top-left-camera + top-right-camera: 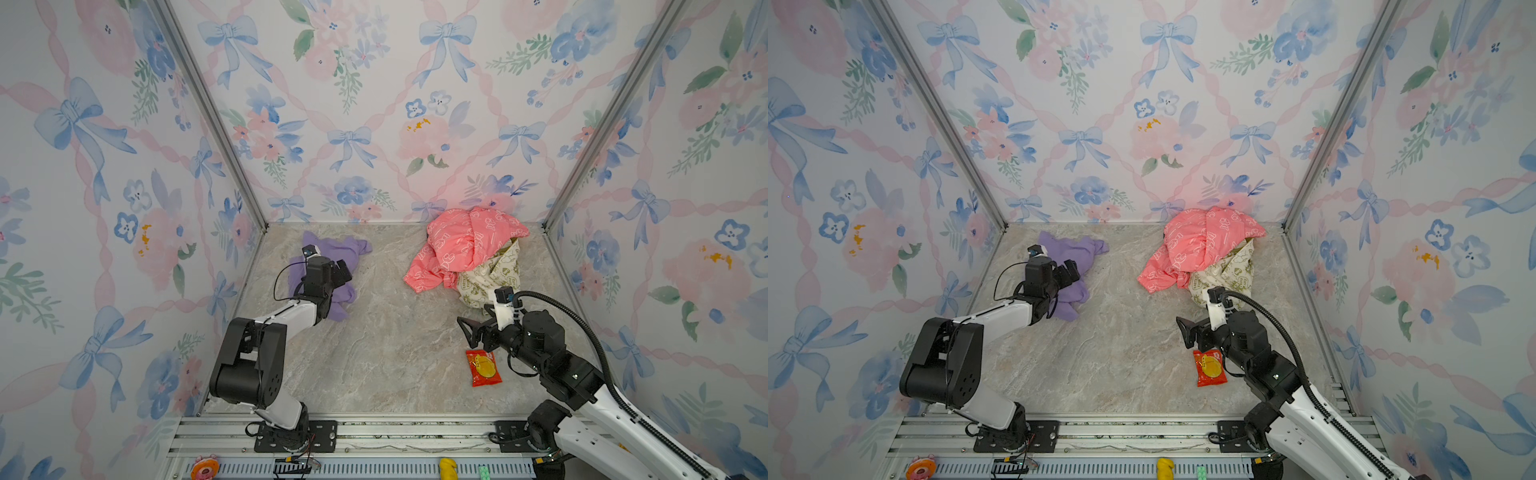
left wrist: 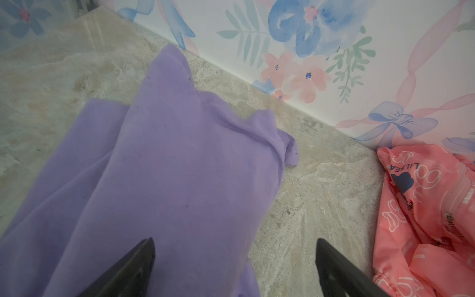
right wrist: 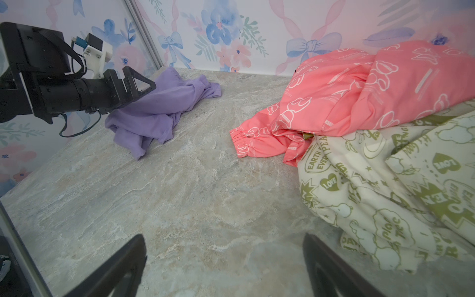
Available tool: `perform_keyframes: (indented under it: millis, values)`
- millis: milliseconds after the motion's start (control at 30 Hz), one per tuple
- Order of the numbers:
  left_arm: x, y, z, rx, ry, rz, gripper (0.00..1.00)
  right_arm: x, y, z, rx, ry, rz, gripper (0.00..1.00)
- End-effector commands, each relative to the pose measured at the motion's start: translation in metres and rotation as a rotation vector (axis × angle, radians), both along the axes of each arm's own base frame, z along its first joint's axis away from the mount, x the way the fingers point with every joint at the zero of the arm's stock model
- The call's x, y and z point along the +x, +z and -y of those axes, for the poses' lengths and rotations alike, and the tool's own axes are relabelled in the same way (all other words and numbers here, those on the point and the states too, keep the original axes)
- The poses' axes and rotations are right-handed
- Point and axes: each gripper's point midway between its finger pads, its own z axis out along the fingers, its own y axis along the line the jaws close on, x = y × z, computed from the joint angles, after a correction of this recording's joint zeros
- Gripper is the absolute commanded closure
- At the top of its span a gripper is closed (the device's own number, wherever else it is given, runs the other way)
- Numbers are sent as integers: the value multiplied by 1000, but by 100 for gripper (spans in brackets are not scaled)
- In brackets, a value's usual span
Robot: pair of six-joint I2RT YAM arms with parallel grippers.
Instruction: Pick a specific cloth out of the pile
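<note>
Starting well off to the left of the pile [image 1: 469,257]: plain lavender cloth [image 1: 340,249], no print, crumpled loose on the marble tabletop [image 1: 395,345]. Sitting on its own, well apart from the pile, with a wide stretch of bare marble in between.

Right over that cloth, on its pile-facing edge, the left gripper [image 2: 235,241]. Jaws spread wide, nothing pinched between them. Going by the left wrist view, one finger [image 2: 133,270] over purple fabric, its twin over bare marble on the side toward the pile. Not touching the fabric, just hanging above it.

Next up, the pile itself. Coral-pink cloth [image 1: 461,245] with white print draped over the top, one gathered cuff trailing out on the side facing the purple cloth. Cream cloth [image 1: 494,274] with olive-green print underneath, bulging out of the pile's lower edge on the side toward the right arm [image 1: 582,382].

Near the pile's cream side, the right gripper [image 3: 225,237], pointed off toward the purple-cloth side rather than into the pile. Jaws wide here too, totally empty, only bare marble showing between the fingers in the right wrist view. Close beside the cream fabric, no contact visible.

Last bit: small red snack packet [image 1: 483,368] lying flat on the marble, farther out from the pile than the right gripper, just beside the right arm. Clearly separate from the pile.
</note>
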Motion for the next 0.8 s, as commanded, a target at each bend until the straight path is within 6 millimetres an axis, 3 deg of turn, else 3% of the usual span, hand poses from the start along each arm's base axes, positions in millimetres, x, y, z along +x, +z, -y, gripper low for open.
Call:
perform_keyframes:
  millis: [0, 200, 300, 367, 533, 633, 767]
  values:
    - [-10, -35, 6, -90, 3, -75, 2, -4, -7, -2, -9, 23, 9, 3]
    - [-29, -78, 8, -126, 8, -170, 2, -6, -15, 7, -39, -1, 13, 3]
    - [-33, -74, 6, -125, 20, -161, 2, -5, -16, 12, -46, -18, 18, 3]
    - [-31, -53, 3, -123, 32, -107, 2, -2, -15, 17, -35, -43, 22, 3]
    - [-35, 27, -5, -47, 59, 101, 2, 9, -8, 30, 11, -121, 45, 3]
    - [-52, 69, -20, 61, 125, 218, 2, 20, -6, 42, 24, -181, 57, 3]
    - [-82, 101, -41, 167, 197, 314, 2, 42, -12, 66, 38, -292, 42, 3]
